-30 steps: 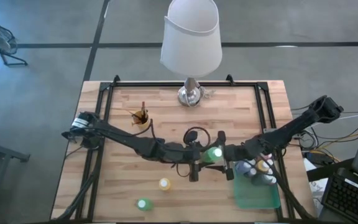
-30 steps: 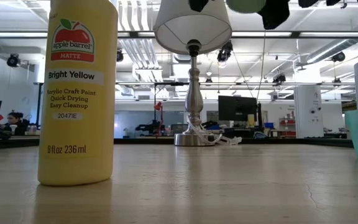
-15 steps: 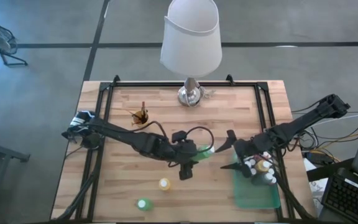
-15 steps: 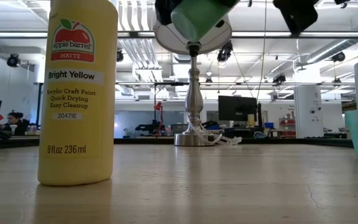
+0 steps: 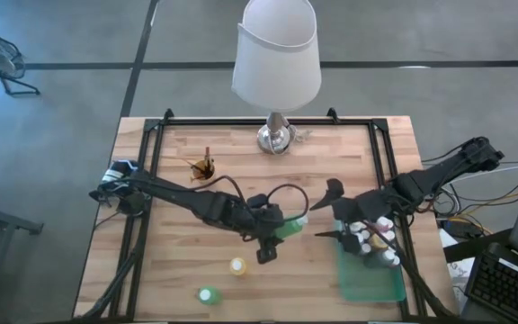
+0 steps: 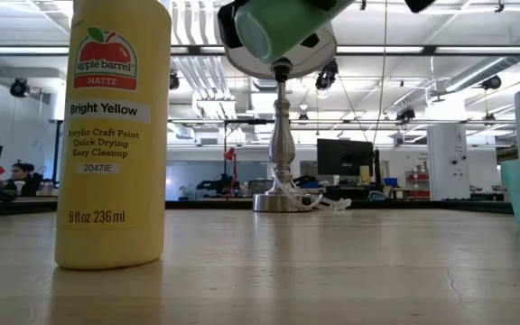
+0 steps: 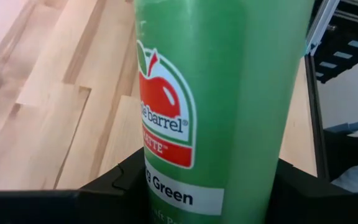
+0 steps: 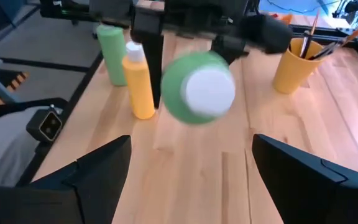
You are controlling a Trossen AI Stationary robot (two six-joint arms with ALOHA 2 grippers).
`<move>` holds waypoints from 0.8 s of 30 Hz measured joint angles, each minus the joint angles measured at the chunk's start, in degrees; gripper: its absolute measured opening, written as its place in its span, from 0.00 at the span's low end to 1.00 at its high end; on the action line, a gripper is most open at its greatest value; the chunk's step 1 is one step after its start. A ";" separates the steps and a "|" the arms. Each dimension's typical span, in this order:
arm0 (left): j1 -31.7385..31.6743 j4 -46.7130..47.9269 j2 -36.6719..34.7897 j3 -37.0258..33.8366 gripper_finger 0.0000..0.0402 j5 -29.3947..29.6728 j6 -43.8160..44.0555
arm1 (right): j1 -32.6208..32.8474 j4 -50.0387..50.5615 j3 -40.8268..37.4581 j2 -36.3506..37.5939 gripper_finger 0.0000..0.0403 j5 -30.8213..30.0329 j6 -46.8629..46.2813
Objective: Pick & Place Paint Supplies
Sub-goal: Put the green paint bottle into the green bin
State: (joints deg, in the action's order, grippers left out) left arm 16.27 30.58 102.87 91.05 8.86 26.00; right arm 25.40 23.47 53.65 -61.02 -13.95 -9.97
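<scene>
Since a second ago your left gripper [image 5: 275, 231] has carried the green bottle [image 5: 288, 227] leftward, away from the tray [image 5: 371, 286], and the right gripper [image 5: 334, 212] has backed off toward the tray, jaws spread and empty. You're clamped on the bottle's body, tipped sideways in the air left of the tray, cap [image 8: 209, 91] facing the right gripper. Expect smooth, rigid plastic, light but slippery; grip mid-body, not the cap.

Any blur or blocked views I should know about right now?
Left wrist view: the held green bottle fills the frame, label readable. Low view: the yellow bottle looms sharp up close, hiding the table behind. Right wrist view: the green bottle's white cap looks soft.
</scene>
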 joint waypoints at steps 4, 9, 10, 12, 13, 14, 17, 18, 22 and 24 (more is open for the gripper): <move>0.00 0.00 0.07 -0.39 0.51 -0.04 -0.24 | -1.41 4.11 4.24 -3.11 0.83 0.06 0.93; 0.04 0.01 0.41 -1.20 0.51 -0.04 -1.75 | -3.85 6.45 7.47 -7.69 0.81 0.68 1.06; 0.04 0.08 0.44 -1.42 0.51 -0.04 -2.07 | -4.12 6.58 7.88 -8.42 0.80 0.71 1.39; 0.04 -0.10 0.46 -1.72 0.51 -0.02 -2.40 | -4.43 6.37 8.74 -9.79 0.78 1.05 1.88; 0.04 -0.26 0.46 -1.91 0.51 0.02 -2.53 | -4.43 6.40 9.00 -10.30 0.77 1.11 2.03; 0.04 -0.26 0.46 -2.08 0.51 0.24 -2.83 | -4.43 6.40 9.27 -10.71 0.75 1.13 2.11; 0.04 0.15 0.46 -2.28 0.51 0.96 -3.40 | -4.49 6.27 10.00 -11.91 0.72 1.83 2.18; 0.02 0.01 0.46 -2.28 0.51 1.08 -3.42 | -4.48 6.40 10.17 -12.23 0.71 2.13 2.17; -0.04 -0.09 0.46 -2.28 0.51 1.22 -4.02 | -4.45 6.34 10.75 -13.18 0.66 2.43 2.08; -0.04 0.01 0.46 -2.28 0.51 1.21 -4.07 | -4.47 5.80 10.75 -13.53 0.64 2.40 2.41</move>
State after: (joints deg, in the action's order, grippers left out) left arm 16.23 30.59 103.33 88.77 10.07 21.93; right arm 20.93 29.27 64.40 -74.55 -11.55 -7.57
